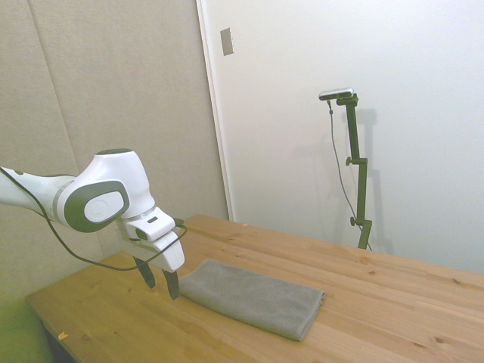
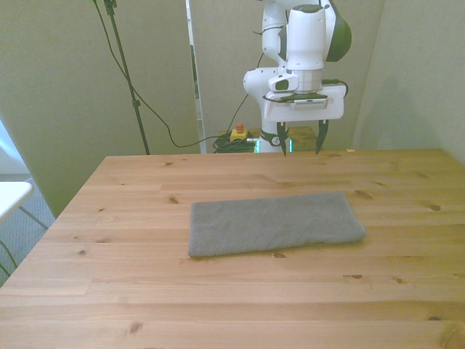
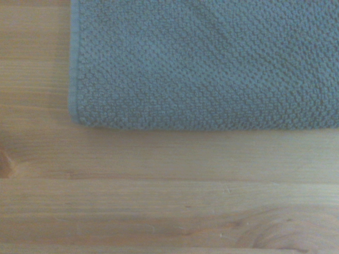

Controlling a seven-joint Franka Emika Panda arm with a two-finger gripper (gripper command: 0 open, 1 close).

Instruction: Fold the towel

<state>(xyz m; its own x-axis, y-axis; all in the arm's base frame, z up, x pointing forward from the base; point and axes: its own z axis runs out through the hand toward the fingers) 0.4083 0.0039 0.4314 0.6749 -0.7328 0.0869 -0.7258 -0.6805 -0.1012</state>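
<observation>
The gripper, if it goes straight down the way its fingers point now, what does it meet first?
Probably bare wood. The gripper is open and pointing down, empty, above the table, just beyond the towel's far long edge. The wrist view shows that edge with bare wood beside it. Depth is unclear, so one finger might clip the towel's border.

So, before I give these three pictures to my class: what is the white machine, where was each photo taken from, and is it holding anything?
The white machine is a robot arm ending in a two-finger gripper. One picture is taken from the table's side, one from across the table facing the robot, and the close-up comes from a camera on the robot's wrist. On the wooden table lies one grey towel, flat and rectangular. The gripper hangs above the table beside one end of the towel, fingers open, holding nothing. The close-up shows a corner of the towel on bare wood.
</observation>
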